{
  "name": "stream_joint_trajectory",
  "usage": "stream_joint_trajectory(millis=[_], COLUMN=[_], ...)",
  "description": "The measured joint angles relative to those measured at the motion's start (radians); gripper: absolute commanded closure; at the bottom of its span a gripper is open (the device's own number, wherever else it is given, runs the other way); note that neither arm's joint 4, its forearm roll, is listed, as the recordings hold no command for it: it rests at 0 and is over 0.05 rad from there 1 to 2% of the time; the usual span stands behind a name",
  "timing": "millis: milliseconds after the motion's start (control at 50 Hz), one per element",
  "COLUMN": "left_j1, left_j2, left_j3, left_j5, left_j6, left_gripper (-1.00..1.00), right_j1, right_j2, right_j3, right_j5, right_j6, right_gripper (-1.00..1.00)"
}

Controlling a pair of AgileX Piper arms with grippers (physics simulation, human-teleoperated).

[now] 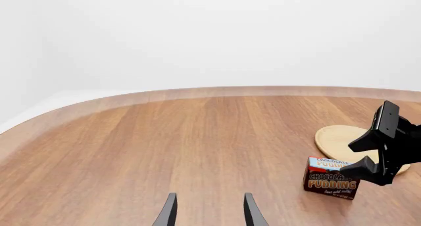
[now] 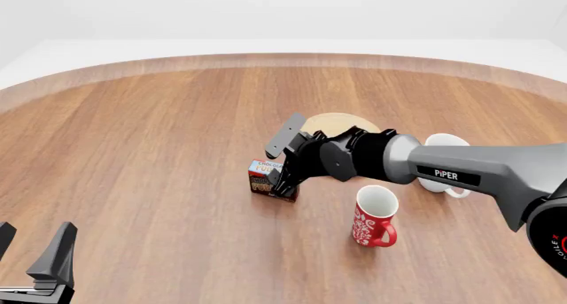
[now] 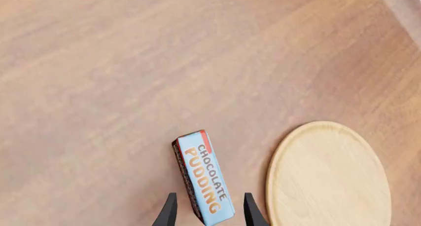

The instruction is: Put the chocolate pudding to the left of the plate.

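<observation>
On the wooden worktop (image 2: pixel 133 138), the right tool (image 2: pixel 285 183) is reaching down over the chocolate pudding (image 2: pixel 263 176), its two dark fingers (image 3: pixel 169 211) sitting on either side of the box in the right wrist view; whether the pads are actually pressing the box or merely flanking it cannot be told. The box is standing upright on the worktop near the centre of the front view, its lettered brown face turned toward the camera and its light blue band on top. The plate (image 2: pixel 330 123) is lying flat at roughly one o'clock from the box, close by but apart from it, partly hidden behind the right arm (image 2: pixel 461 174), which is stretching in from three o'clock. A red patterned mug (image 2: pixel 376 216) is standing upright at about four o'clock from the pudding, clear of it, and a white mug (image 2: pixel 447 145) is showing only in part behind the arm at about three o'clock from the box. The left tool (image 2: pixel 31 247) is hanging at the eight o'clock corner of the front view, well away from everything, its fingers spread wide and holding nothing; in the left wrist view its fingertips (image 1: pixel 168 211) are pointing across bare wood with the box and the plate off to the right
</observation>
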Motion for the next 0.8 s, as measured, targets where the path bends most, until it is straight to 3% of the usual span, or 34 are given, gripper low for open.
stream_joint_trajectory(millis=[800], left_j1=[0.0], left_j2=[0.0], left_j3=[0.0], left_j5=[0.0], left_j6=[0.0], left_gripper=[-1.0], right_j1=[-0.017], right_j2=[0.078], right_j3=[-0.036], right_j5=[-0.038], right_j6=[0.027], right_gripper=[-1.0])
